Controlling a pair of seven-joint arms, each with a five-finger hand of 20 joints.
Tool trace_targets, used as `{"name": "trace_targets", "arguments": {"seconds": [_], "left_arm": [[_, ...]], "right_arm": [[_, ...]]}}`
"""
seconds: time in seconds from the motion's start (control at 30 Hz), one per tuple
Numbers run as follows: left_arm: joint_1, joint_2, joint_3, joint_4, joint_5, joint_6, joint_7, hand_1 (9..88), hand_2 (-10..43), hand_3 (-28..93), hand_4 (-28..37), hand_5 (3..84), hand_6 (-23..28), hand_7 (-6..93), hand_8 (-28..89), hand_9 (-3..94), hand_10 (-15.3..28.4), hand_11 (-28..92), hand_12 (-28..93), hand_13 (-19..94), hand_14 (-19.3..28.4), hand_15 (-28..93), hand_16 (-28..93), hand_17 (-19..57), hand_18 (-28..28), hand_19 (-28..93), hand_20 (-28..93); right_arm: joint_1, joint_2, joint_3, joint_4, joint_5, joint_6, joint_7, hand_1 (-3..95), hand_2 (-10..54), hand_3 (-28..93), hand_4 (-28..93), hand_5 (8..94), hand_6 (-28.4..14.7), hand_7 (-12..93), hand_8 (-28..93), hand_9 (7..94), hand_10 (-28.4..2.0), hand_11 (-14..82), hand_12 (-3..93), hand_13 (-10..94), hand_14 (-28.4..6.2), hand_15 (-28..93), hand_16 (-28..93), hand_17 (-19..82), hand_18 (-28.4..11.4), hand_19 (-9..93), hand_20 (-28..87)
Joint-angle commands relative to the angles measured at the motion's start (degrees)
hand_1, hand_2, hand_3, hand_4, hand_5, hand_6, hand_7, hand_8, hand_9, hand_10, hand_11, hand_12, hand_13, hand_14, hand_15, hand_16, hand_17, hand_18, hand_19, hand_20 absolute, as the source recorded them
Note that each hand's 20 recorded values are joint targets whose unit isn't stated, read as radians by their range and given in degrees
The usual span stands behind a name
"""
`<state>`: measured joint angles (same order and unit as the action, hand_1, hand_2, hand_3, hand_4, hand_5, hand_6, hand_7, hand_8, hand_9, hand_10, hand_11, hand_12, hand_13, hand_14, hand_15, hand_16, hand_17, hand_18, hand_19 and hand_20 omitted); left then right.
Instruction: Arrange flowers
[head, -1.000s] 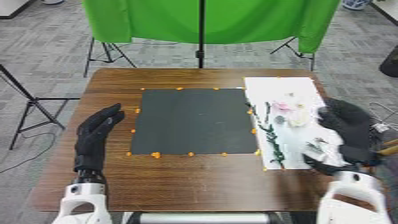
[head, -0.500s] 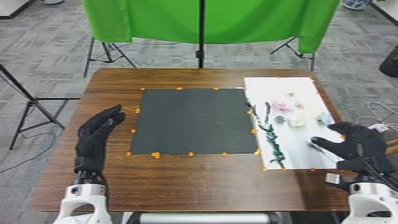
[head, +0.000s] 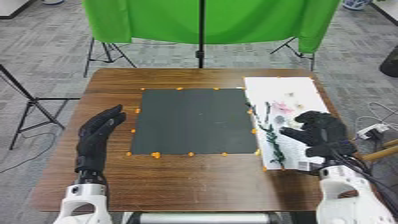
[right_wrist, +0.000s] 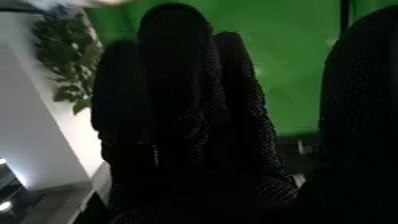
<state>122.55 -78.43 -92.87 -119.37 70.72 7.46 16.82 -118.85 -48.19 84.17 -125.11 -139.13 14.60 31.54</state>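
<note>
My right hand (head: 322, 134) is over the lower right part of the white sheet (head: 277, 90) in the head view, covering part of the flowers there. Its fingers look loosely extended; in the right wrist view the hand (right_wrist: 191, 115) has straight fingers with nothing held. Left of it on the sheet lie long green stems (head: 272, 137) and a pink flower (head: 282, 107); a small pale flower (head: 290, 95) is above. The dark grey board (head: 195, 121) lies flat beside the sheet. My left hand (head: 99, 127) is held above the table's left side, fingers extended.
Small orange pieces (head: 155, 155) line the edges of the board and sheet on the brown table (head: 195, 185). Behind the table hangs a green cloth (head: 151, 20) on dark stands. Cables (head: 378, 120) and a wooden object stand beyond the right edge.
My right hand swung from the sheet's right edge outward, then came back left over the sheet, now hiding flowers that were visible half a second ago. The left hand has stayed still.
</note>
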Motion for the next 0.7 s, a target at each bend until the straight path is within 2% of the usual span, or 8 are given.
{"name": "trace_targets", "arguments": {"seconds": [0.03, 0.33, 0.5, 0.63, 0.7], "left_arm": [[1.4, -0.14, -0.07, -0.30, 0.09, 0.59, -0.41, 32.5, -8.0, 64, -16.4, 50.3, 2.6, 18.5, -7, 47.4, 12.1, 22, 16, 34, 15.6, 25, 3, 1.6, 13.4, 7, 22], [1.2, -0.11, -0.03, -0.17, 0.02, 0.07, -0.65, 32.4, -8.0, 64, -16.4, 50.3, 2.6, 18.5, -7, 47.4, 12.0, 22, 16, 34, 15.6, 25, 3, 1.6, 13.3, 7, 22], [1.5, 0.02, -0.26, -0.28, 0.04, -0.10, -0.74, 32.4, -7.9, 64, -16.5, 50.1, 2.5, 18.5, -7, 47.3, 12.1, 22, 16, 34, 15.6, 25, 3, 1.5, 13.4, 7, 22], [1.3, 0.03, -0.38, -0.17, 0.01, -0.03, -0.93, 32.4, -7.9, 64, -16.4, 50.1, 2.5, 18.5, -7, 47.2, 12.1, 21, 16, 34, 15.6, 25, 3, 1.5, 13.3, 7, 22], [1.3, -0.02, -0.48, -0.21, 0.10, -0.15, -1.18, 32.4, -7.9, 64, -16.4, 50.0, 2.5, 18.5, -7, 47.2, 12.1, 21, 16, 34, 15.6, 25, 3, 1.5, 13.3, 7, 22]], "right_arm": [[1.2, 4.3, -1.1, -0.4, 2.4, -7.9, 3.9, 45.5, -9.5, 37, -28, 69.4, -5.0, 14, -6, 72.5, -15.6, 21.3, 21.4, 84, -6.2, 53, 29, 56, -13.3, 89, 49], [5.0, 6.0, -6.0, 1.1, 4.9, -10.6, 2.9, 48.4, -9.5, 30, -28, 73.8, -4.8, 14, -7, 78.1, -16.1, 21.3, 20.9, 89, -4.8, 49, 30, 62, -9.6, 91, 41], [7.6, 7.2, -9.9, 2.5, 5.2, -13.0, 2.5, 43.7, -9.5, 40, -28, 75.2, -4.8, 14, -7, 80.5, -16.0, 21.2, 20.7, 91, -4.3, 49, 31, 64, -9.1, 92, 41], [9.6, 7.8, -13.4, 4.2, 4.9, -13.5, 3.2, 38.5, -9.5, 54, -28, 76.4, -5.0, 14, -7, 81.7, -16.1, 20.9, 20.1, 92, -3.8, 48, 31, 65, -7.7, 91, 40], [10.3, 7.9, -14.9, 5.2, 4.1, -13.1, 3.5, 39.0, -9.5, 57, -28, 77.8, -5.0, 14, -7, 83.3, -16.3, 20.9, 20.0, 93, -3.5, 47, 31, 67, -6.9, 90, 39]]}}
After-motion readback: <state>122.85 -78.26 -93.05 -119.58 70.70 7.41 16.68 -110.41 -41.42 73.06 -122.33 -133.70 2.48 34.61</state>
